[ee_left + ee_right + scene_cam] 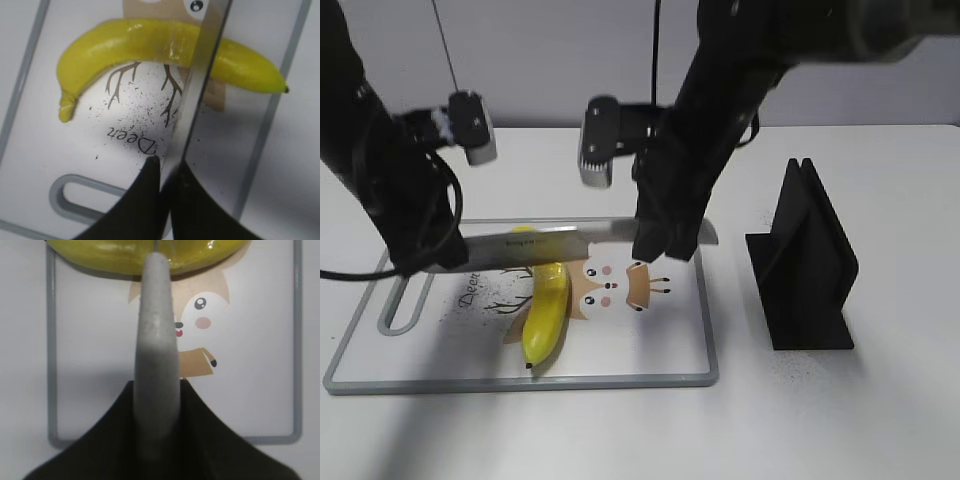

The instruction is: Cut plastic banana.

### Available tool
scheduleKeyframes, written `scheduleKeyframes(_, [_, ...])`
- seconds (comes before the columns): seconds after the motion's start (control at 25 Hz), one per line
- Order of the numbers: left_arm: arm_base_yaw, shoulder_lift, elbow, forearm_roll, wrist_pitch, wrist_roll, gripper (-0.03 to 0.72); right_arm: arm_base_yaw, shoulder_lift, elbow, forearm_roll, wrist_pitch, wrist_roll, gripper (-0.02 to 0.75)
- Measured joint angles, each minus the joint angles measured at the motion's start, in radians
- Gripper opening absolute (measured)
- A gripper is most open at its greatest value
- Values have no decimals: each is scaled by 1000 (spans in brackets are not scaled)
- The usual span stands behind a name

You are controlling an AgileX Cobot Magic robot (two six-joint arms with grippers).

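Note:
The plastic banana (545, 310) lies on the white cutting board (520, 381), glossy yellow, dark tip toward the front. A knife (550, 243) is held level across the banana's far half. My right gripper (655, 250) is shut on its grey handle (157, 340). My left gripper (425, 262) is shut on the blade's tip end (200, 100). In the left wrist view the blade crosses the banana (140, 40) ahead of the jaws (167, 167). In the right wrist view the banana (125, 255) lies beyond the jaws (157, 390). I cannot tell whether the blade touches it.
A black knife stand (810, 260) is upright on the table right of the board. The board has a grey rim, a handle slot (75, 200) at its left end and a cartoon deer print (200, 315). White table lies all around.

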Motion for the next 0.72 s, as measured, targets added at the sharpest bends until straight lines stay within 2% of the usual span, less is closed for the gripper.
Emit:
scheduleKeyframes(0.08, [-3,52,65,3,-119,3,33,3,59,56,-7,-104,-7,162])
scheduleKeyframes(0.16, [-5,110,77,-2,-159,7,33,5,111,66,-20,-147,-10,163])
scheduleKeyframes(0.44, [-4,164,66,-5,-156,7,33,5,130,52,-26,-141,-17,166])
scheduleKeyframes(0.72, [-5,94,83,-6,-154,5,33,6,95,44,-28,-119,-13,166])
